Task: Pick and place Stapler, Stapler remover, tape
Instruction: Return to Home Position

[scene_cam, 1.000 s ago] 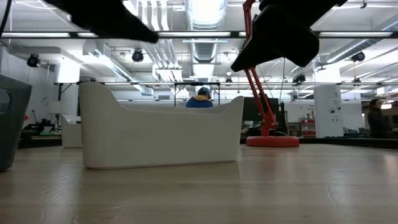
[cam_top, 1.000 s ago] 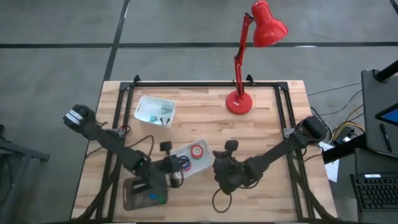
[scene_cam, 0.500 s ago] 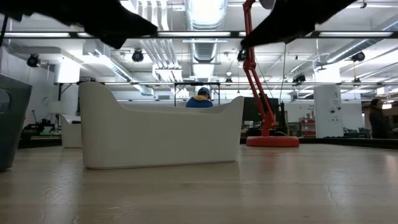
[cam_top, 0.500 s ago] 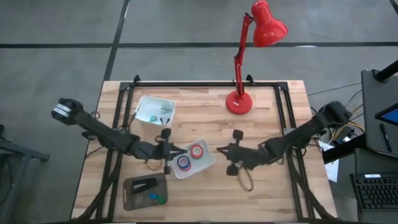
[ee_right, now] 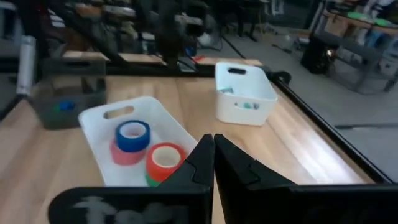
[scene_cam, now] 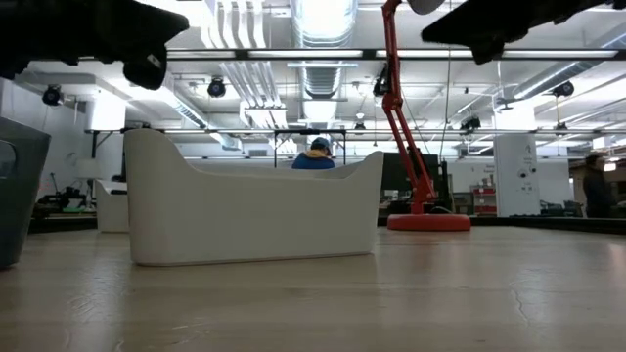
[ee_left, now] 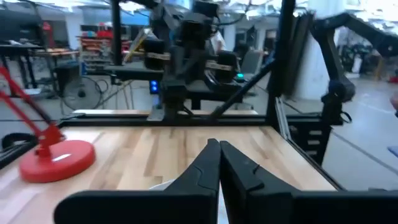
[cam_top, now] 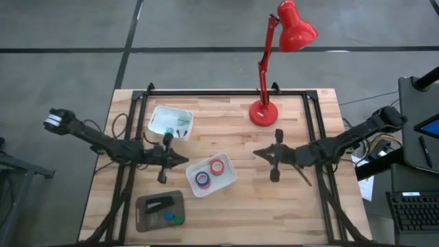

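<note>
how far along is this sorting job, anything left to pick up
Looks nearly done. The black bin holds the black stapler plus blue and green items; tape rolls sit in the white tray. Nothing is in hand: the left gripper and right gripper hover above the table, jaws shut and empty. Left: no loose task items show on it, so probably only parking the arms.

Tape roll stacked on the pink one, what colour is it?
That tape is blue with a pale core, clearest in the right wrist view.

The lamp is red, the table pale wood-grain, the tray white, its tape rolls blue, red, pink.
</note>
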### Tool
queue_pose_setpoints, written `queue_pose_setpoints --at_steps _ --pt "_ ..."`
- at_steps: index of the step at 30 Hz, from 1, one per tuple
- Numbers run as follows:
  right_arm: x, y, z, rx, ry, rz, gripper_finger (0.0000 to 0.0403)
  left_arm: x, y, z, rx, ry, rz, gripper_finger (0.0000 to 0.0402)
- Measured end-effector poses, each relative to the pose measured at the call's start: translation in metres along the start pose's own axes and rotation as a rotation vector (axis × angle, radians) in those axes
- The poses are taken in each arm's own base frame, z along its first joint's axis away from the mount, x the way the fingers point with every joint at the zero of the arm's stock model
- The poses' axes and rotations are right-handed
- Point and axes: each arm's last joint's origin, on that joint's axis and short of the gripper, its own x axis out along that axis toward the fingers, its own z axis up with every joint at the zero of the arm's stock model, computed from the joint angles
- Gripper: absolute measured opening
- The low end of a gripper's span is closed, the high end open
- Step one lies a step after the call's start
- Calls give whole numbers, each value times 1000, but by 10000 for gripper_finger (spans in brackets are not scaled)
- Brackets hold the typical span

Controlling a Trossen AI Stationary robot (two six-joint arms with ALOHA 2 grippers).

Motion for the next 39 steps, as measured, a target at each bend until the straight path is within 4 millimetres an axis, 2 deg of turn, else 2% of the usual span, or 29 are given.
queue_pose_setpoints --at_steps 5,13,23,34,39 --pt "-14 -7 -4 -8 -36 86 8 -14 5 -5 -1 21 7 10" --pt "-32 -27 -28 17 -69 164 8 -30 10 -6 -15 15 17 8" --pt "-60 -48 -52 77 -188 152 8 -50 16 -4 -18 24 33 8" --pt "-70 -55 -78 102 -244 158 8 -69 21 -6 -42 39 39 8" --pt "-75 -55 -82 98 -250 246 8 -76 22 -4 -56 11 36 6"
